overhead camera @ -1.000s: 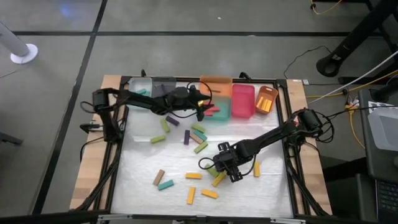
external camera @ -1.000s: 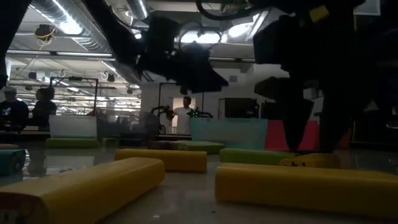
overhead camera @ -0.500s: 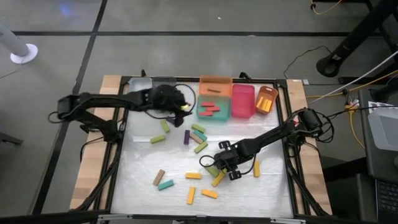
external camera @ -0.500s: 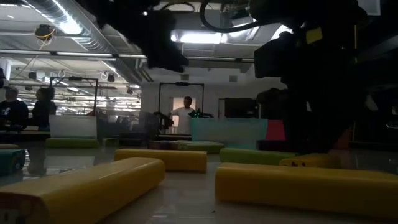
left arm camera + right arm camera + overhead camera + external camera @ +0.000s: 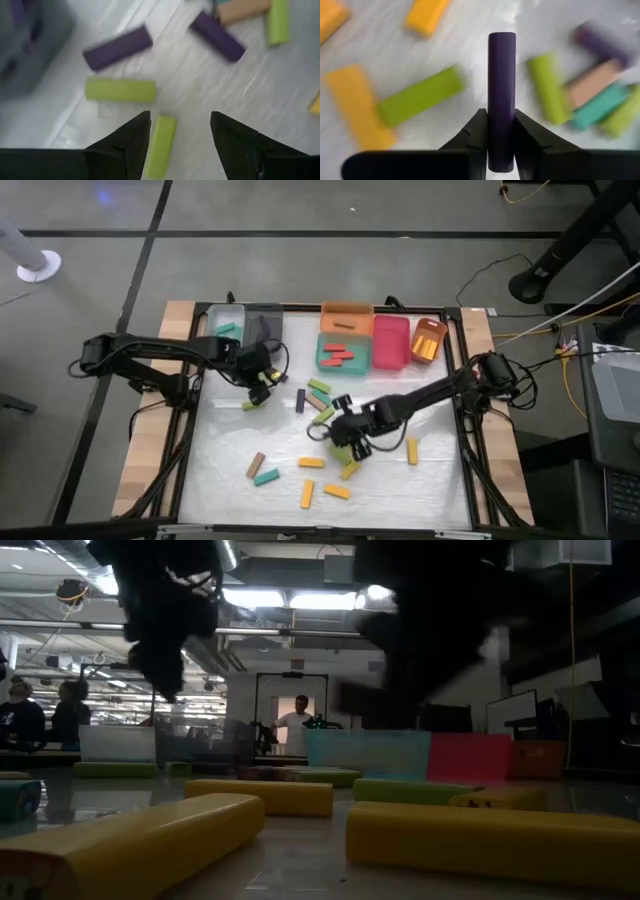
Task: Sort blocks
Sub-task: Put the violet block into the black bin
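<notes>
Loose blocks in yellow, olive, teal, purple and brown lie flat on the white table (image 5: 230, 470). My right gripper (image 5: 343, 438), near the table's middle, is shut on a purple block (image 5: 501, 80). My left gripper (image 5: 258, 387) hangs open toward the far left, over two olive blocks. One olive block (image 5: 161, 145) lies below the gap between its fingers, the other (image 5: 120, 90) just beyond. In the low view, both arms are dark shapes above yellow blocks (image 5: 490, 840). My right gripper pinches the purple block between its two fingers, on the block's two long sides (image 5: 501, 127) at one end. The block lies along the fingers and sticks out past their tips. It looks lifted clear of the table and the blocks below.
Bins line the far edge: two clear ones (image 5: 240, 320), an orange one (image 5: 346, 315), a teal one (image 5: 342, 356) holding red blocks, a pink one (image 5: 391, 342) and a small orange one (image 5: 429, 340). People stand in the room behind (image 5: 296, 720).
My left gripper has swung from the teal bin toward the table's left and near side and now hangs over the olive blocks. My right gripper has risen off the table and gone toward the left edge and a little far, carrying the purple block.
</notes>
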Motion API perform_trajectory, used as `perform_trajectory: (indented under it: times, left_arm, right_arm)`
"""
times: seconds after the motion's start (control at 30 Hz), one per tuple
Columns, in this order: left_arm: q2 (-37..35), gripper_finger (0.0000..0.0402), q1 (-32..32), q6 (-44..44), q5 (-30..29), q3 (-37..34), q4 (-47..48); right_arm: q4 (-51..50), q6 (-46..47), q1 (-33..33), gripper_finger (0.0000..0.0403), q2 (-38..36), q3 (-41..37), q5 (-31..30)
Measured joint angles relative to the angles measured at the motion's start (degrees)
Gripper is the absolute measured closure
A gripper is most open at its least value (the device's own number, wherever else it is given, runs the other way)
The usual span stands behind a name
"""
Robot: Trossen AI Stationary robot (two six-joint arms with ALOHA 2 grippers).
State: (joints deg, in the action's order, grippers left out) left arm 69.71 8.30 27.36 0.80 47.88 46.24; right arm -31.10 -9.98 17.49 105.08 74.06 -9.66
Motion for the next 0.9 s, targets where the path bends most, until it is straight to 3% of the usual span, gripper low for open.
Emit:
perform_trajectory:
  times: [0.13, 0.37, 0.53, 0.7, 0.9]
  left_arm:
    - [-0.07, 0.0215, -2.44, 2.36, 0.02, -2.67, -0.08]
    - [-0.09, 0.0239, -6.73, 5.23, 0.02, -5.49, -0.3]
    - [-0.09, 0.0251, -9.43, 5.79, 0.02, -5.82, -0.82]
    - [-0.09, 0.0254, -11.04, 5.72, 0.02, -5.82, -3.37]
    - [-0.09, 0.0254, -11.78, 5.7, 0.02, -5.82, -6.14]
  right_arm:
    - [5.57, -7.21, -4.44, 0.0331, -0.06, 2.29, -0.86]
    - [25.49, -14.33, -15.61, 0.0346, -0.06, 2.29, 0.44]
    - [41.84, -13.22, -24.42, 0.033, 0.81, 2.33, 8.18]
    - [59.2, -9.02, -31.18, 0.0343, 6.15, 2.41, 15.45]
    - [63.44, -3.09, -35.54, 0.033, 14.98, 9.02, 18.34]
